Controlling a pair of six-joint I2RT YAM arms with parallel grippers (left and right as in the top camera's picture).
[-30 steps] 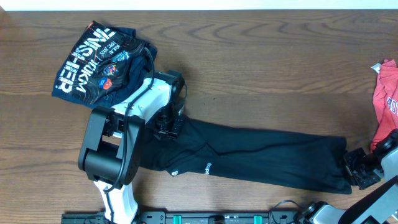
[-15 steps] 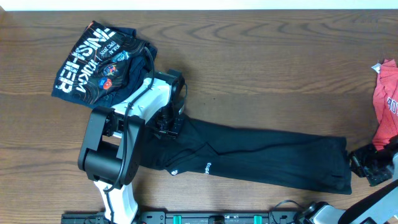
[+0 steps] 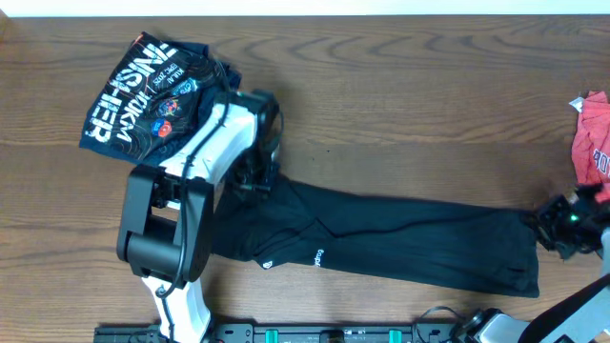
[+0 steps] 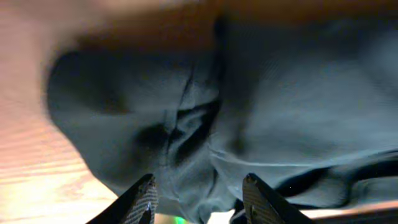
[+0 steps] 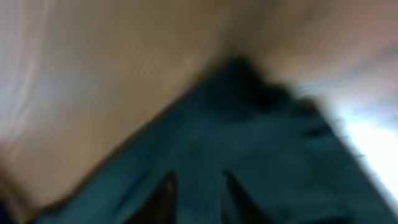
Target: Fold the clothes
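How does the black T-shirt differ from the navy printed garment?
The plain black short-sleeved T-shirt is stretched into a long band across the brown wooden table; the navy printed garment sits as a compact bundle. The black one shows only a small white logo and tiny text, the navy one large white lettering and coloured patches. Both are soft cloth lying on that table.
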